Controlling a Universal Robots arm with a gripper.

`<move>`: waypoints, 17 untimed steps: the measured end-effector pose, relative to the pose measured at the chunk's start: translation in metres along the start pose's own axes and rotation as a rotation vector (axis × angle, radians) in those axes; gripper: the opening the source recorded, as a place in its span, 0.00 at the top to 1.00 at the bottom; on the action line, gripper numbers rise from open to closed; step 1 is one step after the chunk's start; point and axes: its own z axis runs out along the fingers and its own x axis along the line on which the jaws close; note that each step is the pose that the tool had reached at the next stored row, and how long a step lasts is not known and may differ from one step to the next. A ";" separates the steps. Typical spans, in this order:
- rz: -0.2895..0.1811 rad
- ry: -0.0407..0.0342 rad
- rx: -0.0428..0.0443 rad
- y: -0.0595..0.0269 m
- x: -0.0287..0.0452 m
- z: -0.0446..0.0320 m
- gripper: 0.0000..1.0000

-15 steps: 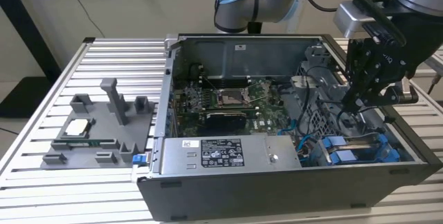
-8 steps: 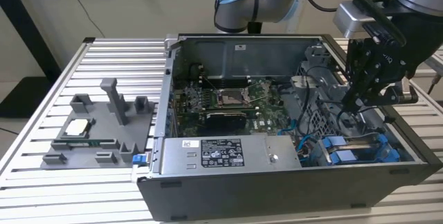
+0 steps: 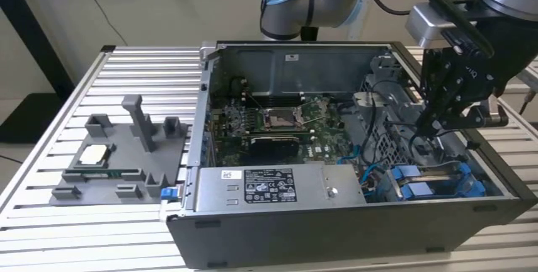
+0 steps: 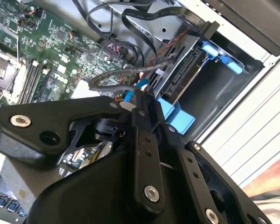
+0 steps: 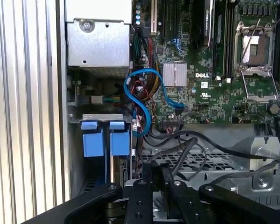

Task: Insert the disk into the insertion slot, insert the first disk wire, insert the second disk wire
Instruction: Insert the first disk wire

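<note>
In the exterior view the gripper (image 3: 430,127) is seen lowered into the open computer case (image 3: 336,247), on the exterior view's right, just above the blue-framed disk (image 3: 420,181). In the second wrist view the disk is found seated in the slot (image 4: 177,51), with black wires (image 4: 154,14) looped beside it. In the first wrist view the fingers (image 5: 147,179) are seen drawn nearly together above the wires, and whether one is pinched cannot be told

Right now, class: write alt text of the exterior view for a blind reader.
A black gripper hangs inside an open computer case at the exterior view's right, near blue drive carriers. A motherboard lies mid-case; a grey fixture sits outside.
</note>
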 end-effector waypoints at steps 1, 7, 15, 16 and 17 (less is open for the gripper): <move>0.000 0.0001 -0.0001 -0.0004 0.0002 0.0001 0.81; 0.000 0.0002 -0.0014 -0.0041 0.0022 0.0012 0.81; 0.001 0.0006 -0.0062 -0.0103 0.0056 0.0041 0.81; 0.001 0.0005 -0.0073 -0.0113 0.0063 0.0048 0.81; 0.001 0.0007 -0.0088 -0.0126 0.0073 0.0054 0.81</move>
